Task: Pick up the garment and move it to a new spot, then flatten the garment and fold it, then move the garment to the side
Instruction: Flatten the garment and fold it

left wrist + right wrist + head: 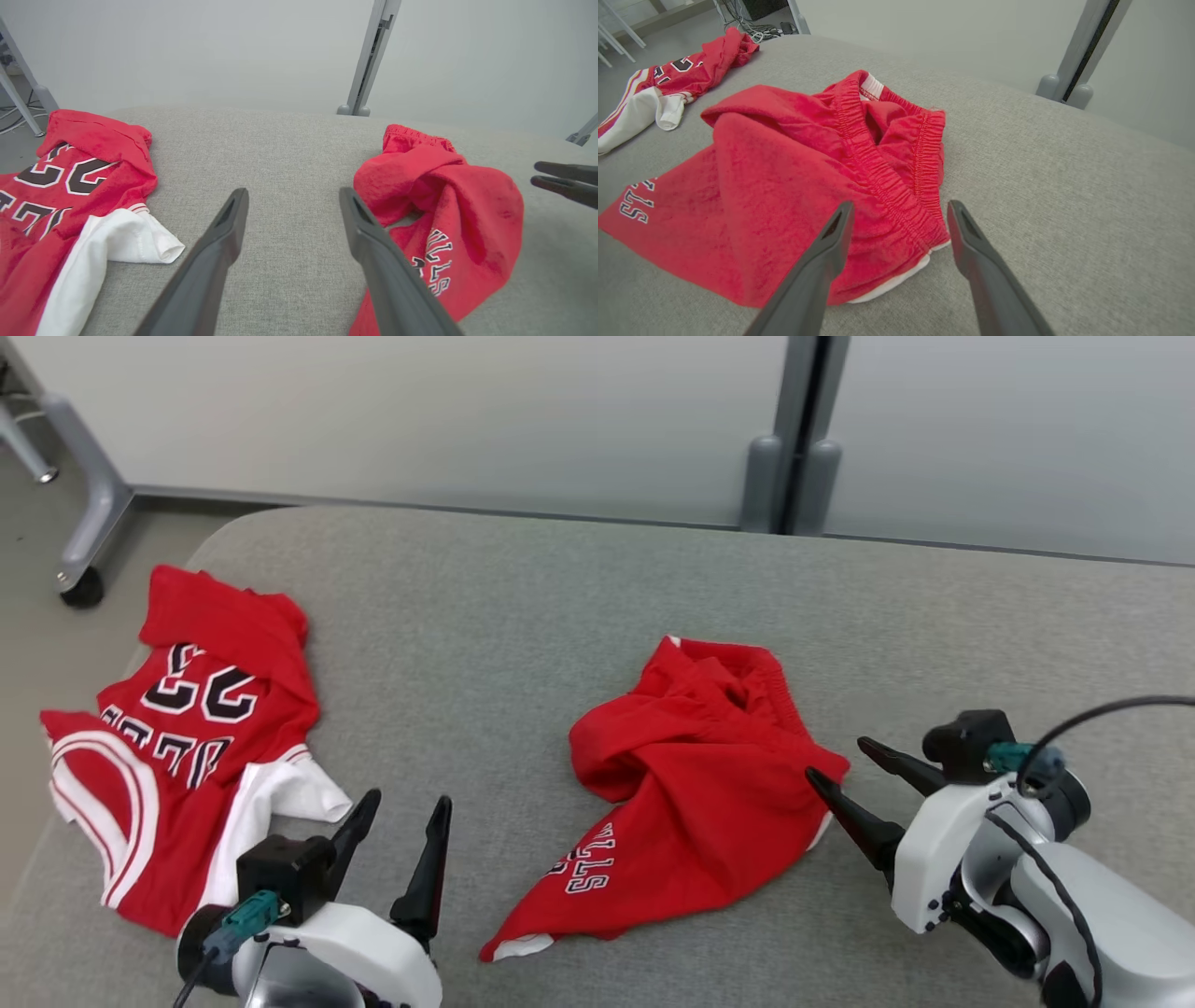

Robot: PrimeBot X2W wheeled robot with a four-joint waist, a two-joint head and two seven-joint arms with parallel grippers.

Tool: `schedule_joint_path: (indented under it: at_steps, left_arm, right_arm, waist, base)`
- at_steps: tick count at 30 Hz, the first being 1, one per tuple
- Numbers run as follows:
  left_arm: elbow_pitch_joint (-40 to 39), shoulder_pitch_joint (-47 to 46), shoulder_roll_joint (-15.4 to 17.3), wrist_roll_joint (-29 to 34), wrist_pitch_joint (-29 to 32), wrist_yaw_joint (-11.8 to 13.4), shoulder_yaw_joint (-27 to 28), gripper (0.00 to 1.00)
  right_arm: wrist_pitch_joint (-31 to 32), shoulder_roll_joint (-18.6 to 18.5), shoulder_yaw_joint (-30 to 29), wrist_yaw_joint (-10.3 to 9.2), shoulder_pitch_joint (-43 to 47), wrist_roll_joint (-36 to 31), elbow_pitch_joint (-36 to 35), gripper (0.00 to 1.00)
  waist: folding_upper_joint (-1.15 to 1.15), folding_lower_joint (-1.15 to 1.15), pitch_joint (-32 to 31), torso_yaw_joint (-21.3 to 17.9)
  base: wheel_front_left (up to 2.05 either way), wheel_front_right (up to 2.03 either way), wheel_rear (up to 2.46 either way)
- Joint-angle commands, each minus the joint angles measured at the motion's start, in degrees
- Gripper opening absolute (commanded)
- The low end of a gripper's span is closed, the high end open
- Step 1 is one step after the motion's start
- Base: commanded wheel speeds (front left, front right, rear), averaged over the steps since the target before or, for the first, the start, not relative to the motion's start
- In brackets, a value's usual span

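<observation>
Now the red shorts (pixel 695 775) lie bunched in the middle of the surface (pixel 523 607). Both jaws are open and empty; the right jaws sit by the waistband (pixel 878 172), probably to pull it flat.

red shorts (pixel 709 775): dark, white-edged letters "LLS" near the hem, upside down, the rest lost in a fold | red jersey (pixel 196 728): large upside-down two-digit number, one digit a 2, the other unclear; letter row beside it too folded to read
</observation>
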Motion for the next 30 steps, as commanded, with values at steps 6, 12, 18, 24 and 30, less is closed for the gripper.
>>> schedule_joint_path:
  at_steps: [6,12,18,24,30]
  left_arm:
    - [5.54,-3.34,-3.12,0.12,-11.74,-1.66,0.76,1.00]
    - [10.64,-4.71,-4.46,-0.35,-15.75,-3.27,0.09,1.00]
    - [14.24,-5.65,-4.95,-0.86,-17.30,-4.19,-0.04,1.00]
    - [15.98,-5.71,-4.66,-1.32,-17.91,-4.43,0.42,1.00]
    - [16.39,-4.84,-4.07,-1.78,-18.15,-4.24,0.65,1.00]
  right_arm:
    - [1.59,-2.56,6.98,0.03,-5.29,5.34,3.95,1.00]
    - [2.08,-3.24,10.76,0.03,-7.58,8.92,7.00,1.00]
    - [4.83,-3.68,14.63,0.03,-9.16,13.79,9.09,0.69]
    - [2.49,-4.47,16.21,0.03,-10.19,17.73,9.24,0.00]
    - [-0.83,-6.13,17.20,0.03,-8.73,21.56,8.14,0.00]
  waist:
    - [0.00,0.00,1.83,4.13]
    - [0.00,0.00,1.84,5.54]
    - [0.00,0.00,1.62,5.98]
    - [0.00,0.00,0.73,4.72]
    - [0.00,0.00,-0.90,0.88]
  base:
    - [0.00,0.00,0.00]
    - [0.00,0.00,0.00]
    - [0.00,0.00,0.00]
    - [0.00,0.00,0.00]
    - [0.00,0.00,0.00]
